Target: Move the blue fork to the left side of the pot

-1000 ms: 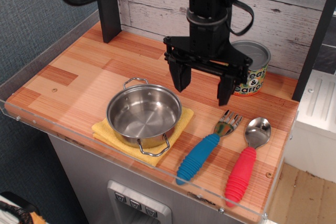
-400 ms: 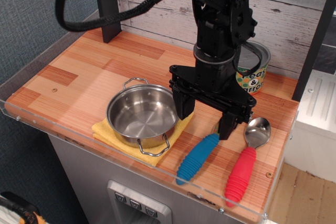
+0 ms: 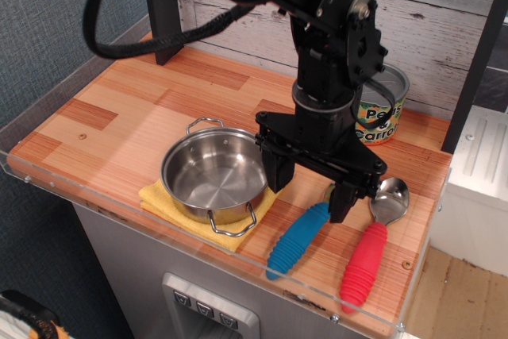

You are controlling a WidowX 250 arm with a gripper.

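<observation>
Hanging low over the table, my jaws are spread wide and hold nothing: one finger stands at the right edge of the yellow cloth, the other comes down just by the neck of the blue fork, where its tines pass out of sight behind me. The fork lies flat just below and toward the front of me, its long axis slanting from the hidden tines at back right to the butt of the ribbed handle at front left, near the table's front lip. My fingers straddle the upper end of the handle rather than its middle, so I judge the grasp turns on whether the line between my fingers crosses that slant squarely; from this view I cannot tell whether either finger touches the handle. The pot sits on the cloth just to the left of me, and its far left side is bare wooden table, which is where the fork must go. The red spoon lies beside the fork on the right, close enough to be knocked. Compared with a second ago, I have come down and forward from left of the can to the fork, and the tines that then showed are now covered.
</observation>
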